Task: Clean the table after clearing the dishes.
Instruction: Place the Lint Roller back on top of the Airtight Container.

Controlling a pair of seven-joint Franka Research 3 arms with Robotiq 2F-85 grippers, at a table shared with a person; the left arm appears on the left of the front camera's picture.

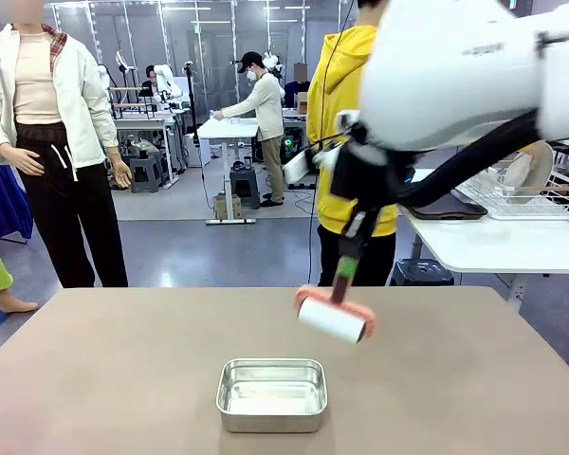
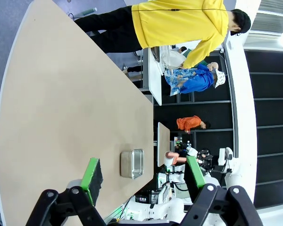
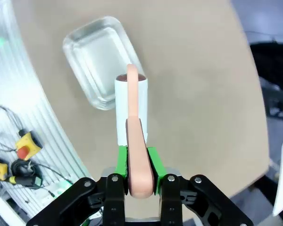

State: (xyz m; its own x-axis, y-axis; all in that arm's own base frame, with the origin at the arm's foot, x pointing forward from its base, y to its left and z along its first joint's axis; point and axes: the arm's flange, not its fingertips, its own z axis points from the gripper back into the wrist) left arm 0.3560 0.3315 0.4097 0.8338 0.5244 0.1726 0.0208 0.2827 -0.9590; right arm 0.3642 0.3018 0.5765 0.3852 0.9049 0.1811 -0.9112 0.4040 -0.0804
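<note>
Table top (image 1: 104, 379), the big grey-brown surface, fills the near part of the front view. A shiny steel pan (image 1: 271, 394) sits on it close to the robot's side, near the middle. The pan looks bare inside.

Just past the pan, a lint roller (image 1: 333, 318) hangs over the surface. It has a white roll and a pink frame with a pink handle. The roll is tilted. The roll hangs well above the surface.

The right hand (image 3: 140, 162) is squeezed tight on the pink handle of the roller. In the right wrist view the green pads (image 3: 123, 161) press on both sides of the handle, and the white roll points away toward the pan (image 3: 101, 61). The big white right arm (image 1: 465, 71) comes in from the right, high over the surface.

The left hand (image 2: 144, 176) holds nothing. Its two green fingers (image 2: 91, 173) stand wide apart, up above the surface (image 2: 70, 103). The pan (image 2: 132, 164) shows small between them, farther off.

At the far side of the surface stands a person in a yellow hoodie (image 1: 346, 123). Behind that person is a smaller white table (image 1: 484, 242) with a wire rack (image 1: 526, 194) on it.
</note>
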